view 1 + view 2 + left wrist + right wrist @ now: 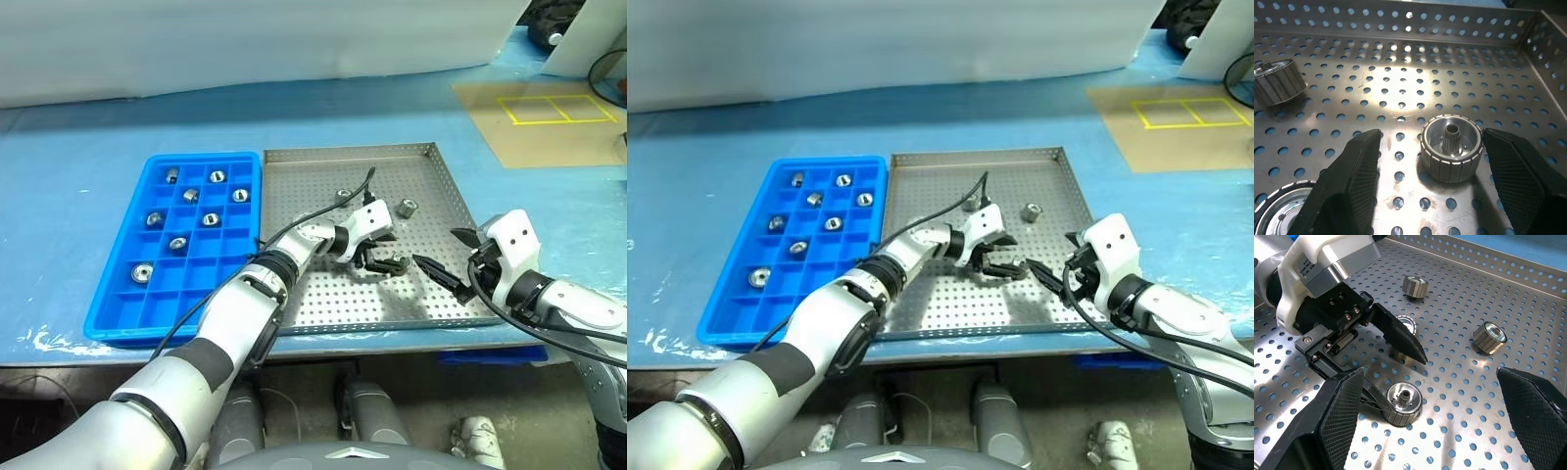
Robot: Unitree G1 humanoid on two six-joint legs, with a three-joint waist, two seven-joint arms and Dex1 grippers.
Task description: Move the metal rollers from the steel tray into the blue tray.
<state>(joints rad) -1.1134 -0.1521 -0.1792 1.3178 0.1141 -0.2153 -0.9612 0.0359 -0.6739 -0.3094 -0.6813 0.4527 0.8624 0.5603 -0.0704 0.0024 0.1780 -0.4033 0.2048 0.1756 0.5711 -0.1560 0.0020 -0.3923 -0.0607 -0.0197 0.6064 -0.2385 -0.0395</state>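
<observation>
Roller (1451,148) lies between the open left gripper's (1432,161) fingers.

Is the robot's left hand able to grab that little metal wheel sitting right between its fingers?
Probably yes. The left gripper is open, with the metal roller upright on the steel tray between its fingers, and nothing blocks them.

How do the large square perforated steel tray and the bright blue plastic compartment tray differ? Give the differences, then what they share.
The steel tray is grey, shiny metal; the blue tray is bright plastic. The steel tray's floor is one open sheet of round holes; the blue tray is split into square compartments. The steel tray is wider and squarer; the blue tray is narrower. Both lie flat, side by side, on the blue table cover, and both hold metal rollers.
</observation>
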